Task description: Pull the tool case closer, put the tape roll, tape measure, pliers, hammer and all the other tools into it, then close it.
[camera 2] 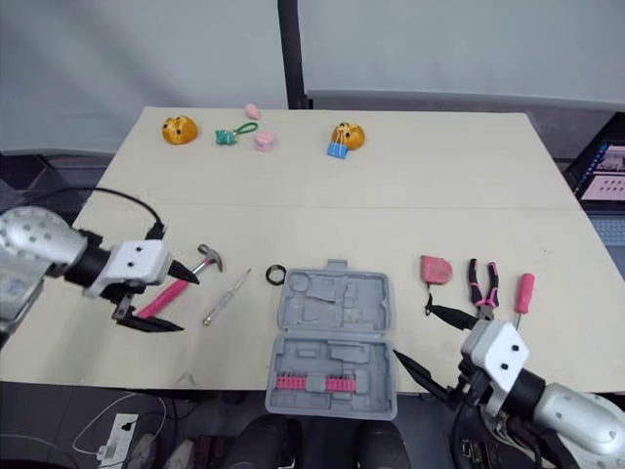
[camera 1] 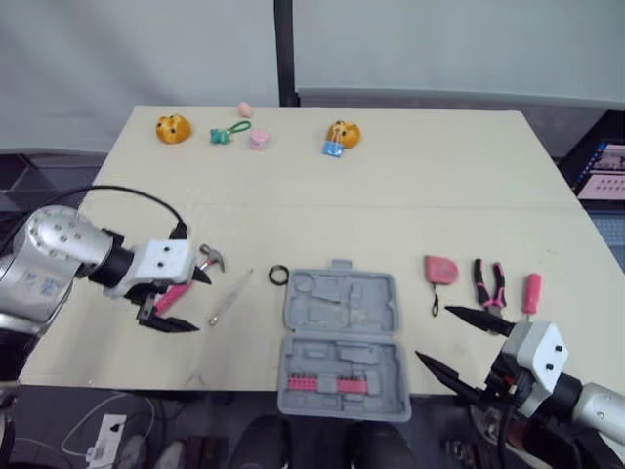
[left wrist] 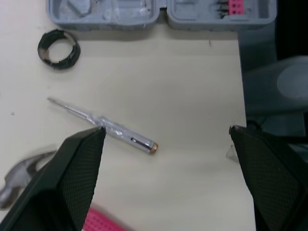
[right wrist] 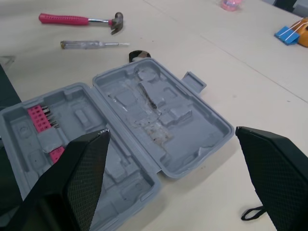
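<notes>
- Found the left gripper (camera 1: 190,303) with its two black jaws spread wide, clamping nothing.
- Saw the pink-handled, steel-headed hammer (right wrist: 79,20) lying flat on the pale beige table (camera 1: 391,195). Traced its handle through the gap between those jaws near their base, with its head just outside one finger. Could not tell whether finger and handle touched.
- Noted the slim clear-handled screwdriver (left wrist: 103,125) just ahead of the left jaws, with its brass-capped end nearest the gap between them and its tip pointing away.
- Spotted the small black tape roll (left wrist: 58,48) farther ahead of the left jaws, beyond that screwdriver and close to the case.
- Found the right gripper (camera 1: 435,334) likewise with jaws wide apart and empty, at the table's near edge.
- Saw the grey moulded-plastic tool case (camera 1: 361,303) lying open and flat ahead of the right jaws. Noted a row of pink bits (camera 1: 322,384) in the half nearer the table edge.
- Placed the pink tape measure (camera 1: 440,269) with its black strap just beyond one right fingertip, apart from it.
- Noted the pink-and-black-handled pliers (camera 1: 488,283) and the short pink-handled screwdriver (camera 1: 531,293) beside the tape measure, near the right jaws and on the side away from the case.
</notes>
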You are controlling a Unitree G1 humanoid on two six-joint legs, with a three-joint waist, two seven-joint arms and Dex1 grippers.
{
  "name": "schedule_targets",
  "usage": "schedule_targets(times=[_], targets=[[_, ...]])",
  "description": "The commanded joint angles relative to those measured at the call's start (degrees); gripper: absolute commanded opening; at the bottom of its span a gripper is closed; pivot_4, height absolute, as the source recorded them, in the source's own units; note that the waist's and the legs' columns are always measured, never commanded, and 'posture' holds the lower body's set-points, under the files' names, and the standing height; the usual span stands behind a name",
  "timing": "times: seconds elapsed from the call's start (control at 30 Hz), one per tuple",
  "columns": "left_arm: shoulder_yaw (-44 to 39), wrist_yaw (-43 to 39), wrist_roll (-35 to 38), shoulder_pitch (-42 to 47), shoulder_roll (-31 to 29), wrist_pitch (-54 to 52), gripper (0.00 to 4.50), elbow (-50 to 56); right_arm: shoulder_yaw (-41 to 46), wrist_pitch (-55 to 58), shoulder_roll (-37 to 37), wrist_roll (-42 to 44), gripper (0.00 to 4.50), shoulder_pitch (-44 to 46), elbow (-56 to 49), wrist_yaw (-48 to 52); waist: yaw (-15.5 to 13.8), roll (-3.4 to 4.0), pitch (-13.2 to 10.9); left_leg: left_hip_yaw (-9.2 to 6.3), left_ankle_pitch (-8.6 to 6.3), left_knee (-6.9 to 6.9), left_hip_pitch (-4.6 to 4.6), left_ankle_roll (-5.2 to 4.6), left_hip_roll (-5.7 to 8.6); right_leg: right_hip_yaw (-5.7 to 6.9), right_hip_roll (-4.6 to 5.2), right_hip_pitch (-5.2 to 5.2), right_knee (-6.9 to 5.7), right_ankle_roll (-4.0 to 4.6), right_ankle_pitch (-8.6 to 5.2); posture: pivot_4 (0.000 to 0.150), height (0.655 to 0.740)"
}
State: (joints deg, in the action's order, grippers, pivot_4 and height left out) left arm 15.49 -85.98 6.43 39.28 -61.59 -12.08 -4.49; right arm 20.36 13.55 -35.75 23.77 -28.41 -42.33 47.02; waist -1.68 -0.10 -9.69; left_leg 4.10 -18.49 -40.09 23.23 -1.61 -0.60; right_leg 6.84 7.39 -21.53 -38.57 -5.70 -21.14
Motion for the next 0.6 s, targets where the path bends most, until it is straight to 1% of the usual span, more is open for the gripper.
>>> schedule_targets(times=[0.03, 0.1, 0.17, 0.23, 0.3, 0.43, 0.6], targets=[[7.59, -6.46, -2.49, 10.49, 3.24, 5.75, 4.41, -9.68, -0.35, -1.39, 0.39, -0.93, 4.42, -0.25, -1.29, -1.2, 0.0, -0.06, -0.01, -0.02, 0.01, -0.01, 0.01, -0.01, 0.0, -0.03, 0.04, 0.01, -0.02, 0.0, 0.0, 0.15, 0.6677], [11.88, -6.52, -3.37, 16.75, 6.52, 8.2, 4.41, -16.64, -1.07, -1.56, 0.77, -1.74, 4.42, -0.09, -1.39, -1.72, 0.1, -0.09, -0.03, -0.03, 0.02, -0.03, 0.02, -0.02, 0.02, -0.02, 0.04, 0.01, -0.06, 0.0, 0.0, 0.15, 0.6677], [14.27, -6.52, -3.18, 19.68, 7.69, 9.77, 4.41, -20.59, -1.48, -1.51, 0.89, -2.11, 4.42, 0.14, -1.46, -2.05, 0.34, -0.09, -0.03, -0.04, 0.02, -0.02, 0.02, -0.03, 0.02, -0.01, 0.08, 0.01, -0.06, 0.0, 0.0, 0.15, 0.6677], [17.58, -6.52, -5.8, 25.16, 12.48, 16.77, 4.41, -28.95, -2.76, -2.23, 1.59, -3.59, 4.42, 0.31, -1.79, -3.23, 0.28, -0.1, -0.04, -0.02, 0.02, -0.01, 0.0, -0.03, -0.02, -0.02, 0.13, 0.0, -0.06, -0.01, -0.01, 0.15, 0.6677], [20.29, -6.52, -7.16, 28.99, 16.02, 20.91, 4.41, -35.31, -3.56, -2.83, 2.14, -4.75, 4.42, 0.19, -1.99, -4.12, 0.24, -0.15, -0.07, -0.05, 0.04, -0.05, 0.02, -0.02, -0.02, 0.05, 0.11, 0.0, -0.07, -0.01, -0.01, 0.15, 0.6677], [22.82, -6.52, -11.28, 32.67, 20.73, 29.0, 4.41, -45.53, -4.9, -3.19, 2.68, -6.92, 4.42, -0.02, -2.46, -5.57, 0.23, -0.18, -0.08, -0.04, 0.04, -0.06, 0.02, -0.04, 0.03, 0.05, 0.12, 0.0, -0.08, -0.02, -0.01, 0.15, 0.6677], [24.35, -6.52, -15.48, 35.1, 24.53, 34.02, 4.41, -52.42, -5.99, -3.05, 3.44, -8.23, 4.42, -0.62, -3.63, -7.11, 0.3, -0.21, -0.1, -0.05, 0.05, -0.06, 0.03, -0.04, 0.01, 0.24, 0.13, -0.01, -0.08, -0.03, -0.02, 0.15, 0.6677]])
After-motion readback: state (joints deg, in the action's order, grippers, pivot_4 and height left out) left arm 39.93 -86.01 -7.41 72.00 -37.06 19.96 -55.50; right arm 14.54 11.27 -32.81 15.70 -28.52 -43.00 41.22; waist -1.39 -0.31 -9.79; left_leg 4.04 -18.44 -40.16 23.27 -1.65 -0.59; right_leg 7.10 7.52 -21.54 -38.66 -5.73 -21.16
